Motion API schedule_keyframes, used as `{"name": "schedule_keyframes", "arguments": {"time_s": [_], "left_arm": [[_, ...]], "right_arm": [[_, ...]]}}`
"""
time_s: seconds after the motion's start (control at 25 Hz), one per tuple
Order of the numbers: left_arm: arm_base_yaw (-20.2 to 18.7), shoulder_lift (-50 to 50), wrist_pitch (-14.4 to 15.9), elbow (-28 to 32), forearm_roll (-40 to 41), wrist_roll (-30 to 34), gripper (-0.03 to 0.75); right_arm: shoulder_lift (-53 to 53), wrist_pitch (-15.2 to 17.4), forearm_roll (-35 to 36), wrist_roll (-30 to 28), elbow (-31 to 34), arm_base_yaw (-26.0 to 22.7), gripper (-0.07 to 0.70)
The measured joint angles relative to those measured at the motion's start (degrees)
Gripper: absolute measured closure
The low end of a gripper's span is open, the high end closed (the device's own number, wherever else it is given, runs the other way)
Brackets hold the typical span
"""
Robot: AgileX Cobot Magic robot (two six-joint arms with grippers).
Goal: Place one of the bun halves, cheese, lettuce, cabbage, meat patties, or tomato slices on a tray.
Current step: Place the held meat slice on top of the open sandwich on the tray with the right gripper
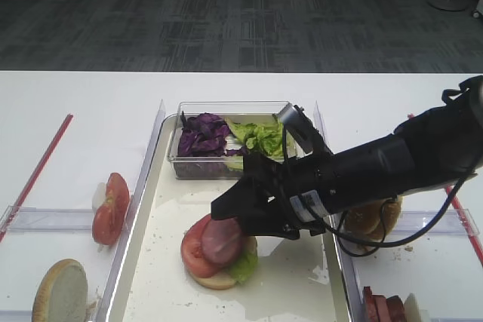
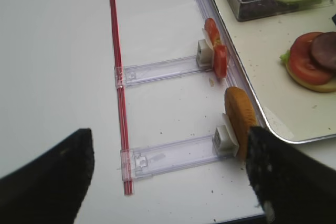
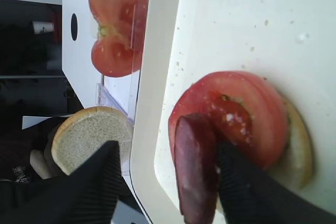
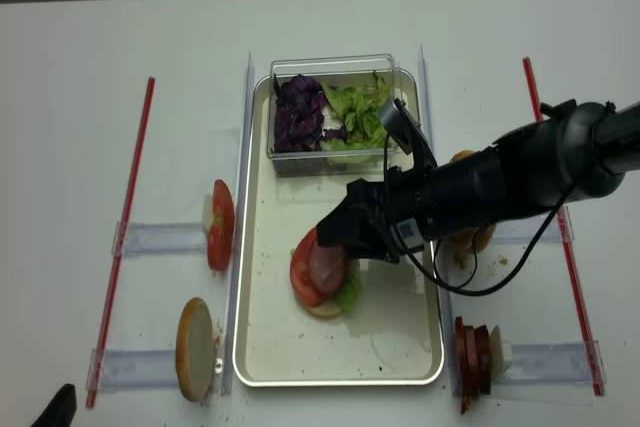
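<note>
On the cream tray (image 1: 155,262) lies a stack: a bun half (image 1: 215,280), lettuce (image 1: 245,265), a tomato slice (image 1: 195,250) and a meat patty (image 1: 221,240) leaning on top. My right gripper (image 1: 235,210) hovers right over the stack. In the right wrist view the right gripper (image 3: 169,153) is open. The patty (image 3: 195,166) stands on edge against the right finger (image 3: 247,192), well apart from the left one, and rests on the tomato slice (image 3: 252,108). My left gripper (image 2: 170,137) hangs open and empty over the table left of the tray (image 2: 273,103).
A clear box (image 1: 230,164) at the tray's far end holds purple cabbage (image 1: 202,135) and lettuce (image 1: 260,137). Tomato slices (image 1: 109,209) and a bun half (image 1: 60,292) stand in holders on the left; another bun half (image 1: 370,216) and meat patties (image 1: 381,308) on the right. Red strips (image 1: 38,171) flank both sides.
</note>
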Motion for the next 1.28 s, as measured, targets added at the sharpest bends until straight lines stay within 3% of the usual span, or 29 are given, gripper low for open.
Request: {"name": "schedule_keyframes", "arguments": {"time_s": [0.44,0.84,1.28], "left_arm": [[0.0,0.0,0.0,0.0,0.0,0.0,0.170],[0.0,0.0,0.0,0.0,0.0,0.0,0.170],[0.0,0.0,0.0,0.0,0.0,0.0,0.170]], "right_arm": [[0.0,0.0,0.1,-1.2,0.0,0.0,0.101],[0.0,-0.1,0.1,-1.3,0.0,0.0,0.097],[-1.1,-2.9,-1.3,-0.5,0.0,0.0,0.097]]}}
